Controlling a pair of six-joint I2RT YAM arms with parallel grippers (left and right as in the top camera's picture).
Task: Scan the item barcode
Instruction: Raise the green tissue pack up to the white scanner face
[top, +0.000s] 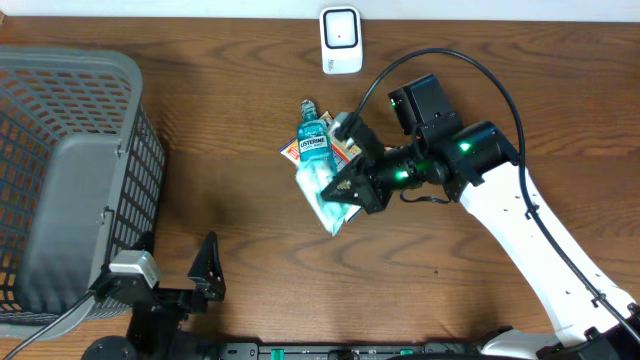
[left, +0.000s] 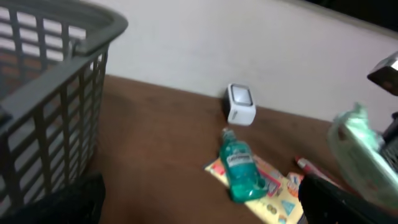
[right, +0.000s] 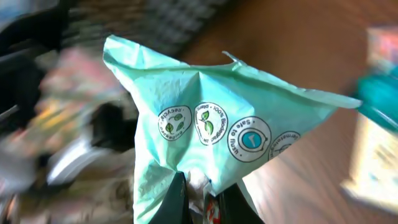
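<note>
Blue bottle (top: 314, 140), centre of overhead view: label reads "LISTERINE".
Green pouch (right: 211, 124), right-wrist view: round seals, tilted wording partly readable.

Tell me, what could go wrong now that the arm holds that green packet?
The right arm's fingers pinch the soft green packet only at one edge, so it might slip or droop. It hangs well above the mouthwash bottle, which a swing would not knock. Its crumpled plastic may also hide the barcode from the scanner.
</note>
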